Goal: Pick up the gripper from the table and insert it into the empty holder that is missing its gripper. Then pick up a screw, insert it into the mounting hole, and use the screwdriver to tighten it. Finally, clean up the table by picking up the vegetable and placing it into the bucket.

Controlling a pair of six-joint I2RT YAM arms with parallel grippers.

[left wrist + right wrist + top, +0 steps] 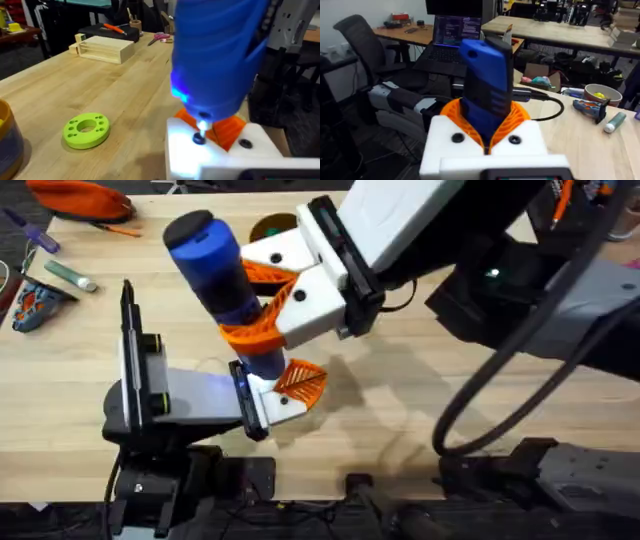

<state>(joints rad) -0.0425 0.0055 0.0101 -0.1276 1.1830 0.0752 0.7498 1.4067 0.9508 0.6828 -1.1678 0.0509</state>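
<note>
Right gripper (pixel 262 308) is clamped round the blue screwdriver (pixel 222 275), holding it near upright w/ the bit down on the white holder (pixel 220 150) of the left arm, close to the table's near edge. In the left wrist view the tip sits on a dark screw (pixel 199 139), lit by the driver's blue lamp; orange gripper block (pixel 227 131) looks already seated beside it. Left gripper: can't tell if it's open or closed. Looks like the tightening step. To do it well: keep the driver square to the hole, steady downward push, no sideways lean or the bit slips. Bucket (pixel 271 226) sits by the table's far edge, behind the arm.
</note>
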